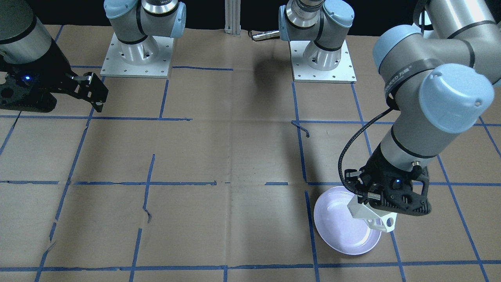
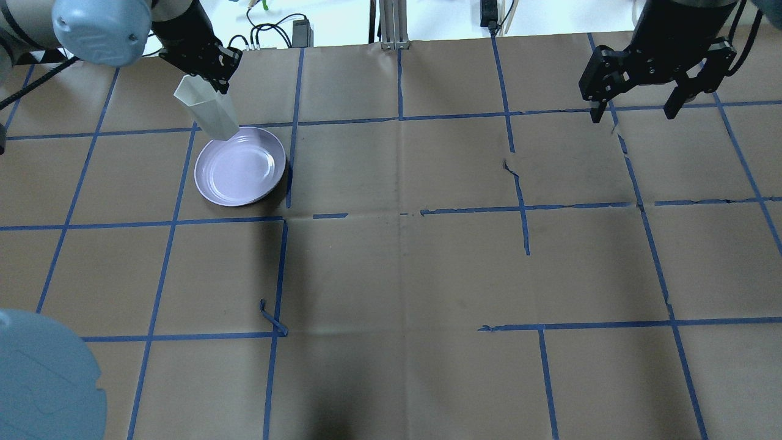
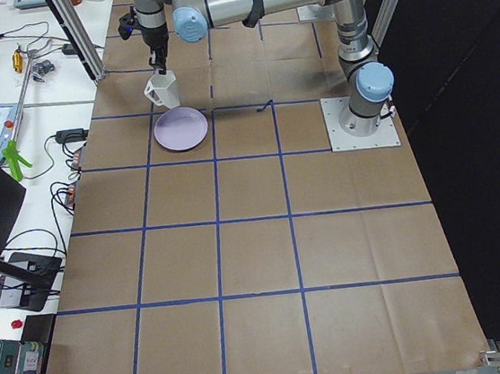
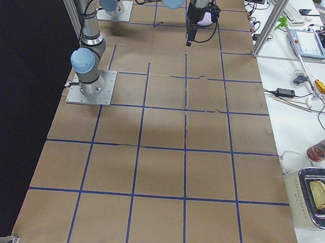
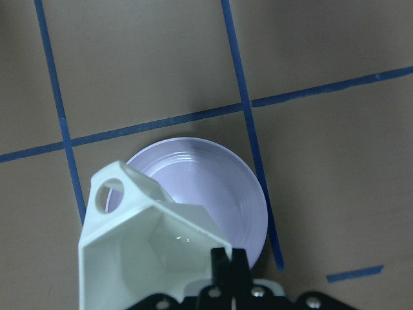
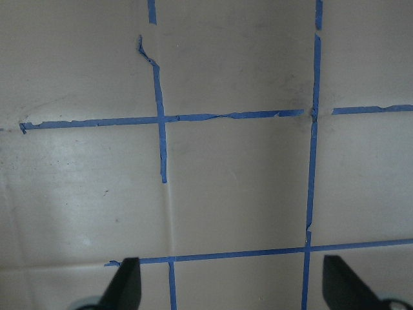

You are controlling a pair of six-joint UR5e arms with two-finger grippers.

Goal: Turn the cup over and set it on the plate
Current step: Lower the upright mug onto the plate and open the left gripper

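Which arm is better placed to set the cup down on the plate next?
Left. Its claw is shut on the cup, holding it just over the plate's edge. The right claw hangs open and empty, far across the table.

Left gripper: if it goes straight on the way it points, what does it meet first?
Shut on the cup, the left gripper points down at the plate. The cup's base would likely touch the plate first, near its rim. Height is unclear.
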